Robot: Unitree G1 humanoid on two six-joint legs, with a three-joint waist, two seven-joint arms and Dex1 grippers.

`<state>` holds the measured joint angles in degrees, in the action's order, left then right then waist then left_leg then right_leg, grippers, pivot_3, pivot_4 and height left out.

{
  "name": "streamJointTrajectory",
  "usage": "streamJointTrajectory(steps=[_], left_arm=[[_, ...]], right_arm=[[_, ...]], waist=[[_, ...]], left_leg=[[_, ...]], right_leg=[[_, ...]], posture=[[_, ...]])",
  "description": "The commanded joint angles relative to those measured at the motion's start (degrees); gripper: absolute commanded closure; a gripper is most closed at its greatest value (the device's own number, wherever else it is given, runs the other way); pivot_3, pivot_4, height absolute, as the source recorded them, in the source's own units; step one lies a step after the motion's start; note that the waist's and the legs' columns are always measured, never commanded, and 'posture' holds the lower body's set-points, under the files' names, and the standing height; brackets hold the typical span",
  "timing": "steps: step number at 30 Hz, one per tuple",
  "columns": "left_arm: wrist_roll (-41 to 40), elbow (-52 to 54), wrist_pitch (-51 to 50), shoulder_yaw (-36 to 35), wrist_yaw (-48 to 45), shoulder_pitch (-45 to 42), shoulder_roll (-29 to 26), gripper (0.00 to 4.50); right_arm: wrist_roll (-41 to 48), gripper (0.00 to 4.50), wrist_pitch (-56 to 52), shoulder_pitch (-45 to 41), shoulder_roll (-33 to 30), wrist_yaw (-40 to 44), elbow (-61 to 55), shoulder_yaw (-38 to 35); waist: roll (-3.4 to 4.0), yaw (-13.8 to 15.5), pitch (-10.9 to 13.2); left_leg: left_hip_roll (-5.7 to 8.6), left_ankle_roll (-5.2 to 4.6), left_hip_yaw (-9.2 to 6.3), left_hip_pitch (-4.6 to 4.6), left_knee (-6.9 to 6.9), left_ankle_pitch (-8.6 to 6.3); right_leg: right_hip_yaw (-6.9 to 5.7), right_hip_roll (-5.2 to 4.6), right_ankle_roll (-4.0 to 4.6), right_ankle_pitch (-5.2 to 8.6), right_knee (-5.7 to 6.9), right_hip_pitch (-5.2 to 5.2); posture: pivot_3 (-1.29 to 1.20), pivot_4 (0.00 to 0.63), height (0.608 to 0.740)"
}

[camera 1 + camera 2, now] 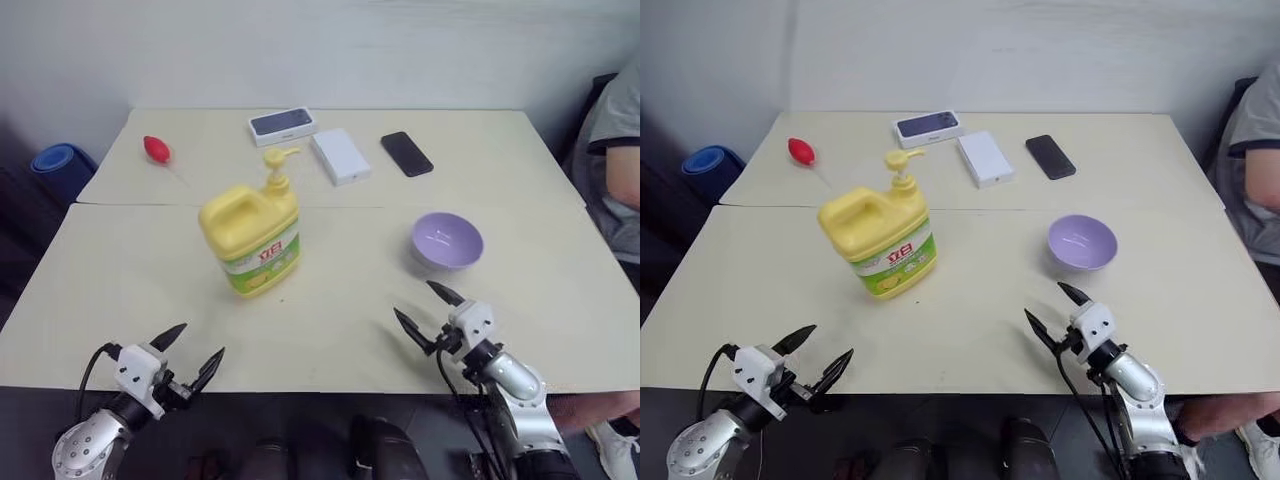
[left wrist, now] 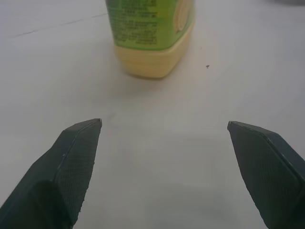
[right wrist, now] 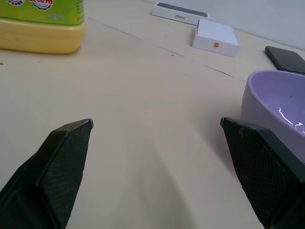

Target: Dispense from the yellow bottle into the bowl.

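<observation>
- Bottle point(image 1: 252, 236) upright near the middle of the table point(image 1: 130, 290), pump spout point(image 1: 280, 156) on top, handle toward the robot's left, green-and-white label facing the near edge.
- Bowl point(image 1: 447, 241) upright to the right of the bottle, well apart from it, inside pale and holding nothing that can be seen.
- Bare tabletop between bottle and bowl; nothing standing between them.
- Right gripper point(image 1: 430, 310) low over the table just on the near side of the bowl, fingers spread wide, holding nothing; in the right wrist view the bowl point(image 3: 276, 107) sits close beside one finger point(image 3: 267, 167), contact not discernible.
- Left gripper point(image 1: 192, 355) at the near edge, nearer than the bottle and to its left, well apart from it, fingers spread wide and holding nothing; bottle base point(image 2: 152, 52) straight ahead between the fingers in the left wrist view, bare table in between.
- Behind the bottle, across a seam in the tabletop: dark-topped phone box point(image 1: 282, 125), plain white box point(image 1: 340, 155) beside it, black phone point(image 1: 407, 153) lying flat further right.
- Small red object point(image 1: 156, 149) on the far left of the table, apart from everything else.
- Blue roll point(image 1: 60, 160) beyond the table's far-left corner.
- Person in a grey sleeve point(image 1: 615, 150) seated at the right edge, clear of the bowl.
</observation>
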<state>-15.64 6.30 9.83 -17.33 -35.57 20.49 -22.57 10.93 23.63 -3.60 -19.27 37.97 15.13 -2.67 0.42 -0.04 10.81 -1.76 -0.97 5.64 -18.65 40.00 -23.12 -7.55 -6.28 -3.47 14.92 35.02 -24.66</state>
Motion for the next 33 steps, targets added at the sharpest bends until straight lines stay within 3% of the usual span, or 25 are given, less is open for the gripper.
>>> streamJointTrajectory(steps=[1, 5, 7, 13, 16, 21, 26, 33], left_arm=[[-0.9, 1.8, -0.1, -0.4, 0.1, -0.1, -0.8, 0.02], [-10.9, 7.5, -8.2, -3.1, -3.1, -0.8, -3.4, 0.02], [-22.1, 11.4, -15.0, -6.3, -8.6, -1.4, -7.9, 0.02], [-39.9, 17.2, -30.3, -10.9, -18.1, -9.8, -23.6, 0.02], [-42.7, 15.1, -34.2, -9.6, -20.3, -18.2, -27.7, 0.02], [-41.1, 10.2, -36.8, -5.9, -22.3, -29.2, -28.5, 0.02], [-40.8, 9.8, -37.5, -4.1, -20.6, -35.7, -25.9, 0.02], [-40.8, 14.1, -39.2, -2.8, -18.9, -36.6, -24.4, 0.02]], right_arm=[[1.0, 0.00, 1.1, 0.7, -0.1, 0.4, -0.8, -0.5], [5.9, 0.00, -1.8, 2.5, -3.2, 3.7, -7.8, -2.6], [9.8, 0.00, -4.7, 3.6, -6.4, 5.8, -12.1, -4.9], [18.5, 0.00, -11.4, 2.0, -18.4, 16.7, -11.7, -11.7], [17.6, 0.00, -11.6, -4.4, -22.5, 24.0, -2.9, -11.0], [13.2, 0.00, -15.0, -20.0, -23.4, 31.8, 12.4, -5.5], [7.6, 0.00, -23.9, -33.3, -19.8, 32.1, 21.0, 1.2], [-1.7, 0.00, -21.8, -42.6, -15.3, 26.9, 33.2, 6.0]], waist=[[0.00, 0.0, 0.0], [0.00, -0.1, 0.0], [0.00, -0.1, 0.0], [0.06, 0.1, 0.0], [0.09, -0.2, 0.1], [0.17, -0.9, 0.1], [0.18, -1.6, 0.1], [0.16, -1.5, 0.1]], left_leg=[[0.00, -0.01, -0.01, -0.01, 0.01, 0.00], [0.02, -0.05, 0.00, -0.02, 0.03, -0.02], [0.00, -0.04, -0.03, -0.02, 0.05, -0.02], [0.04, 0.00, -0.13, 0.08, 0.08, 0.02], [0.05, 0.03, -0.10, 0.11, 0.08, 0.03], [-0.08, 0.17, 0.07, 0.12, 0.04, 0.12], [-0.15, 0.28, 0.11, 0.01, 0.05, 0.17], [0.03, 0.22, -0.05, -0.69, 0.36, 0.24]], right_leg=[[-0.01, -0.01, -0.01, -0.01, 0.00, 0.02], [0.01, -0.04, -0.04, -0.02, -0.01, 0.03], [0.01, -0.05, -0.04, -0.02, -0.02, 0.02], [-0.02, -0.09, -0.01, -0.01, -0.04, 0.17], [-0.02, -0.04, -0.02, -0.01, -0.01, 0.18], [0.04, 0.47, -0.02, -0.01, 0.12, 0.14], [0.13, 0.62, -0.02, -0.01, 0.20, -0.01], [0.07, 0.55, -0.13, -0.08, 0.31, -0.51]], posture=[[0.00, 0.150, 0.740], [0.00, 0.150, 0.740], [0.00, 0.150, 0.740], [0.00, 0.150, 0.740], [0.00, 0.150, 0.740], [0.00, 0.150, 0.740], [0.00, 0.150, 0.740], [0.00, 0.150, 0.740]])
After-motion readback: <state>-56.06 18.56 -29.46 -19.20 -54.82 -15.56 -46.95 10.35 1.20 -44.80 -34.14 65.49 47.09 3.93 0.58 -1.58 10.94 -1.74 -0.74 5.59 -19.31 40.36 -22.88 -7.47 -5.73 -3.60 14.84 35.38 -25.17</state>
